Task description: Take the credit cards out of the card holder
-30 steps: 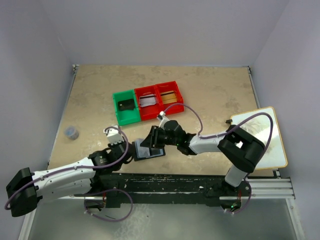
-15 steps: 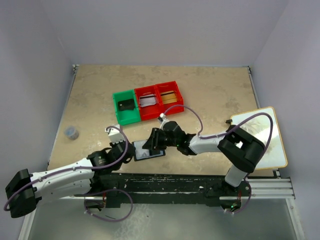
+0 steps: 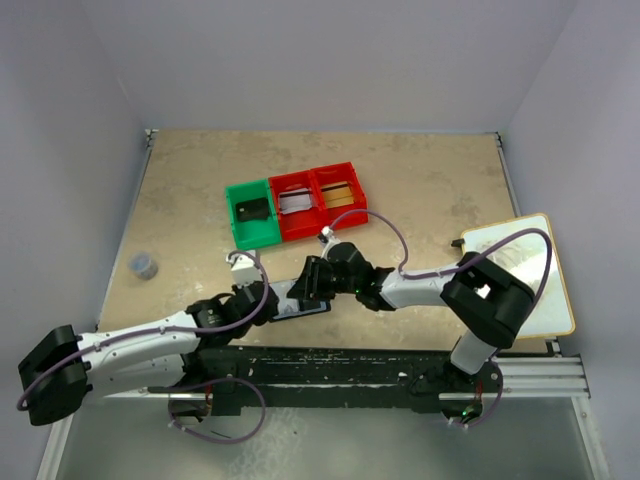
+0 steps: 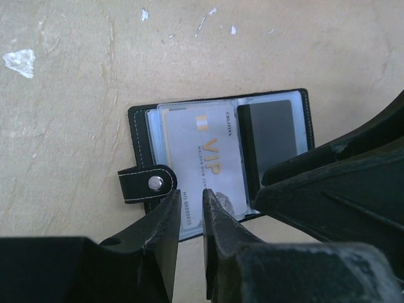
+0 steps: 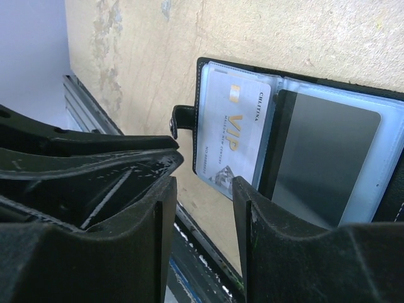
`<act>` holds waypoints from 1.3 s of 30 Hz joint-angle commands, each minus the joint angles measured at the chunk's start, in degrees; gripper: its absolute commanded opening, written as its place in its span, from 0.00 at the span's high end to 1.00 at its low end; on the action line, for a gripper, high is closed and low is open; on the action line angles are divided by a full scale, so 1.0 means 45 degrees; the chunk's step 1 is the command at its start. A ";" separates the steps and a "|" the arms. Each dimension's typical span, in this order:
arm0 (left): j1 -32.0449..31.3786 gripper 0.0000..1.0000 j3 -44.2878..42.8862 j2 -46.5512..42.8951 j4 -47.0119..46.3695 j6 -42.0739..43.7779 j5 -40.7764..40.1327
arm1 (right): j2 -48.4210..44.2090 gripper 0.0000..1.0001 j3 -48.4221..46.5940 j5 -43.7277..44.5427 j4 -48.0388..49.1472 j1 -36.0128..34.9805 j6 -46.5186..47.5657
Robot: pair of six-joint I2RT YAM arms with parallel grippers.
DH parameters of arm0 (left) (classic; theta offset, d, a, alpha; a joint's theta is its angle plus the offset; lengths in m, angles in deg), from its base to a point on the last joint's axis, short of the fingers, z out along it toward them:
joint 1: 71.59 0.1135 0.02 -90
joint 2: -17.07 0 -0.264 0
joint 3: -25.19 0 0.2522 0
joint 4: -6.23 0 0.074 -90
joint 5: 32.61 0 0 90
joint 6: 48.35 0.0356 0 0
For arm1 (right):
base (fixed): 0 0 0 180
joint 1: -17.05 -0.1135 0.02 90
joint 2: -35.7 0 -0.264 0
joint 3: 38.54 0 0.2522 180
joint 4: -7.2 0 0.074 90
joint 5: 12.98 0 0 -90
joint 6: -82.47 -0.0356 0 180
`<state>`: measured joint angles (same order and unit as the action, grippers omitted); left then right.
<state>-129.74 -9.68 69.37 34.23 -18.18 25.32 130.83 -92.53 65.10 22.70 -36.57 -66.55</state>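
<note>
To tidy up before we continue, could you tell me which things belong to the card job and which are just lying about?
Job: card holder, silver VIP card, dark card.
Lying about: green bin, red bins, small grey object, white board.

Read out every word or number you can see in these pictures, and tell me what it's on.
"VIP": on the silver card in the card holder.
"CHLITINA": same card, along its edge.
Smaller print under VIP and a number starting "NO": too small to read.
</note>
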 commanded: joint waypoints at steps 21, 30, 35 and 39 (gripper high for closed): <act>0.0012 0.90 0.0512 0.1779 -0.1284 -0.0121 0.0682 | 0.1275 0.64 0.1209 -0.0551 0.2869 0.0026 -0.1319; 0.0017 0.94 0.0500 0.1836 -0.1372 -0.0005 0.0721 | 0.1485 0.78 0.1552 -0.0602 0.3927 0.0088 -0.1764; 0.0012 0.94 0.0528 0.1807 -0.1289 -0.0043 0.0683 | 0.1233 0.93 0.1968 -0.0347 0.4164 0.0166 -0.1917; 0.0012 0.94 0.0549 0.1822 -0.1285 -0.0042 0.0682 | 0.0786 0.97 0.2359 -0.0237 0.4084 0.0432 -0.1816</act>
<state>-129.74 -8.06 77.58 29.38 -18.77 27.83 137.17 -83.48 62.98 38.61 -35.63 -74.62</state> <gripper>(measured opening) 0.067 0.038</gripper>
